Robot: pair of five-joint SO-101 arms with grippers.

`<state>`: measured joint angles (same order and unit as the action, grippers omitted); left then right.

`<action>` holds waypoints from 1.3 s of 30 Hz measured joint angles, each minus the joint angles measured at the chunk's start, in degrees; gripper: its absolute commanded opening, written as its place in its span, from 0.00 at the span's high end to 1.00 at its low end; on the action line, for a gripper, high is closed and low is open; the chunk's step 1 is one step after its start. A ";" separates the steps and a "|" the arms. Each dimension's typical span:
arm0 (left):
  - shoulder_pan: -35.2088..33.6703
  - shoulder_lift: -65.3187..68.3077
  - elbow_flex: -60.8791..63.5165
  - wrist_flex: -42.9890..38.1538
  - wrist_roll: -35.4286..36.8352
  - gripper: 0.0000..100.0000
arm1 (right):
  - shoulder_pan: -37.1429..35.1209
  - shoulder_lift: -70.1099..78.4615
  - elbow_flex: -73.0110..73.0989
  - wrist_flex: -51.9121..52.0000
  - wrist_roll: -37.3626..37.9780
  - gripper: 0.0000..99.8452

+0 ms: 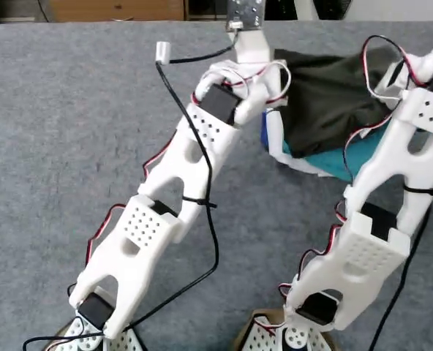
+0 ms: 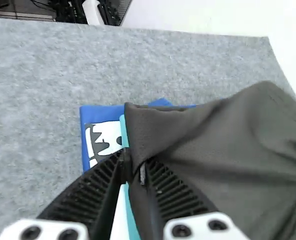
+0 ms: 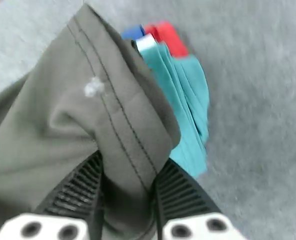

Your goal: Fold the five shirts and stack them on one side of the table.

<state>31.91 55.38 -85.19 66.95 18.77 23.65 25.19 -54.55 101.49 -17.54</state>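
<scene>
The olive shirt (image 1: 332,95) sits on top of a stack at the far right of the counter (image 1: 70,110). Its long axis runs side to side, from the left arm's wrist to the right arm. The left hand (image 2: 132,165) is pressed together on one edge of this shirt, with a fold of fabric pinched between its ribbed fingers (image 2: 100,182). From that point the cloth spreads away toward the counter's far right corner. The right hand (image 3: 130,165) pinches the opposite end, and its fingers (image 3: 80,185) are closed on a bunched fold. A double-stitched hem leads away from this grip, and the fabric stands slightly raised over the stack. Below the olive shirt lies a teal shirt (image 3: 188,110), folded, with its layered edges showing beside the right hand. Beneath it are three more edges — a white shirt (image 3: 147,42), a blue shirt (image 2: 95,117) and a red shirt (image 3: 168,40). In the left wrist view the blue shirt lies flat on the grey counter and projects past the olive edge, just ahead of the left hand. In the high view the teal shirt projects from under the olive one on the near side, beside the right arm.
</scene>
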 measured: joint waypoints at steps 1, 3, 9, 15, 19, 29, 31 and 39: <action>0.26 0.70 0.00 -0.70 0.00 0.98 | 0.09 0.00 1.14 0.00 0.18 1.00; 0.62 2.55 0.00 -2.55 0.00 0.98 | 0.18 0.00 2.73 0.00 0.18 1.00; 0.88 7.38 0.00 -6.95 2.81 0.98 | 0.18 0.00 8.97 0.00 0.18 1.00; 0.88 8.79 0.00 -7.21 3.52 0.90 | 0.18 -0.09 13.19 -0.44 2.20 0.99; 0.79 8.79 0.09 -6.86 3.52 0.80 | 1.23 -0.09 15.38 -0.70 2.64 0.77; 0.70 8.79 1.14 -5.63 3.52 0.80 | 1.49 -0.09 18.37 -0.70 4.40 0.44; -0.53 8.79 1.14 -5.63 3.52 0.80 | 1.49 -0.09 17.14 -0.79 4.57 0.45; -6.07 4.66 1.14 0.53 2.55 0.82 | 1.58 -0.09 8.18 -0.88 4.66 0.95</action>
<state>25.85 60.04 -84.04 67.47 21.32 25.23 25.10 -46.37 100.62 -12.88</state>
